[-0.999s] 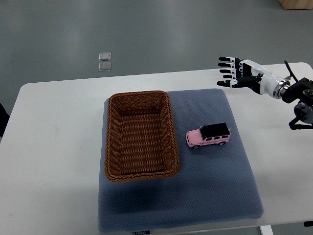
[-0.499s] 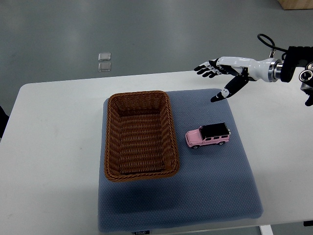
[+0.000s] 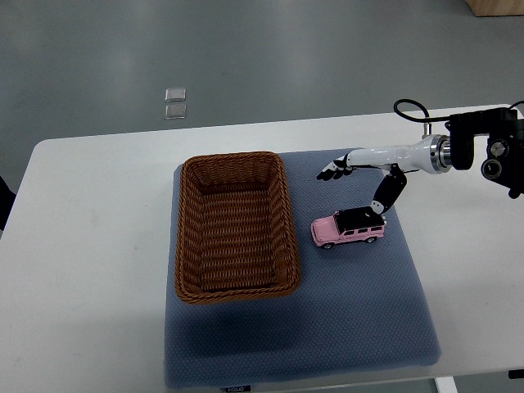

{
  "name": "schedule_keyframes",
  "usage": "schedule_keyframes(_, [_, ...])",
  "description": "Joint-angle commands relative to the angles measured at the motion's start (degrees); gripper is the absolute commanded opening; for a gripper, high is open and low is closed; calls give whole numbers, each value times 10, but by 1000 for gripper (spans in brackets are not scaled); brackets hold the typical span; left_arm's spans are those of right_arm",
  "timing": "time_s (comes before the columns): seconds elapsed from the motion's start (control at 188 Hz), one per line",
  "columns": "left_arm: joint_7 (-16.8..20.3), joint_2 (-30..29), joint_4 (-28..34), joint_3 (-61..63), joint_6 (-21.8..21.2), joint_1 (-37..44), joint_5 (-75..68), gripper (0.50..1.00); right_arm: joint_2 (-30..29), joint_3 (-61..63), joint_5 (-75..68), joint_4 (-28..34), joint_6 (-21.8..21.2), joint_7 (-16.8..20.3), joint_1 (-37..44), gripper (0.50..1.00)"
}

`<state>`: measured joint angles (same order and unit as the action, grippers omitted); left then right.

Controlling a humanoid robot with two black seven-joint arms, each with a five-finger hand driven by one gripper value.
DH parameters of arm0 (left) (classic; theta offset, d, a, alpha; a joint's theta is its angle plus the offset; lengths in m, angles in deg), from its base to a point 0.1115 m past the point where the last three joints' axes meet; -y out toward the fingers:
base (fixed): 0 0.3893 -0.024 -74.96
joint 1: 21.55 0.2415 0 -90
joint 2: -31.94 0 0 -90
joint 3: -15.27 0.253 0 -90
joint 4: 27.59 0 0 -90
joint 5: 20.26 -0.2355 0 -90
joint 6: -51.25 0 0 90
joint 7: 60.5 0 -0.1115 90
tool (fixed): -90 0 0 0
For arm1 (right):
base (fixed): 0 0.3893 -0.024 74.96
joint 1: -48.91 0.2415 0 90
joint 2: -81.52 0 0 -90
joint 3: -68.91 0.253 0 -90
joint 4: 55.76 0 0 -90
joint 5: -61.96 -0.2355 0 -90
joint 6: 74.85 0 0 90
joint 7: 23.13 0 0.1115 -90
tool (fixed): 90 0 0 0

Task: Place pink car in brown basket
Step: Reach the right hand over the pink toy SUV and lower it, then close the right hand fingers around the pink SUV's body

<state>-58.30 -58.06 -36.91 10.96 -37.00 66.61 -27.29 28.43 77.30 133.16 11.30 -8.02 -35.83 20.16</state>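
Note:
A pink toy car [image 3: 348, 228] with a black roof lies on the blue-grey mat [image 3: 352, 319], just right of the brown wicker basket [image 3: 189, 282], which holds nothing. My right hand [image 3: 358, 182] reaches in from the right edge and hovers just above and behind the car. Its fingers are spread, the long ones [image 3: 332, 171] pointing left and the thumb [image 3: 386, 194] hanging down close to the car's roof. It holds nothing. The left arm does not show.
The mat lies on a white table [image 3: 90, 246]. Two small clear squares [image 3: 174, 102] lie on the grey floor beyond the table's far edge. A dark object [image 3: 4, 196] pokes in at the left edge.
My right hand has moved left and down toward the car, from beyond the mat's far right corner to just above the car. The car and basket have not moved.

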Motion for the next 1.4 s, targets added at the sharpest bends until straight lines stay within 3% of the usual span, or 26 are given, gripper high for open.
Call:
schedule_keyframes(0.0, [0,0,0,0,0,0,0,1000,-1,-7,14,2,12,0,-6,909])
schedule_keyframes(0.287, [0,0,0,0,0,0,0,1000,-9,-7,46,3,58,2,-27,907])
schedule_keyframes(0.584, [0,0,0,0,0,0,0,1000,-9,-16,75,4,60,2,-39,903])
schedule_keyframes(1.28, [0,0,0,0,0,0,0,1000,-15,-27,85,2,74,3,-51,834])
schedule_keyframes(1.397, [0,0,0,0,0,0,0,1000,-17,-27,90,1,74,4,-52,793])
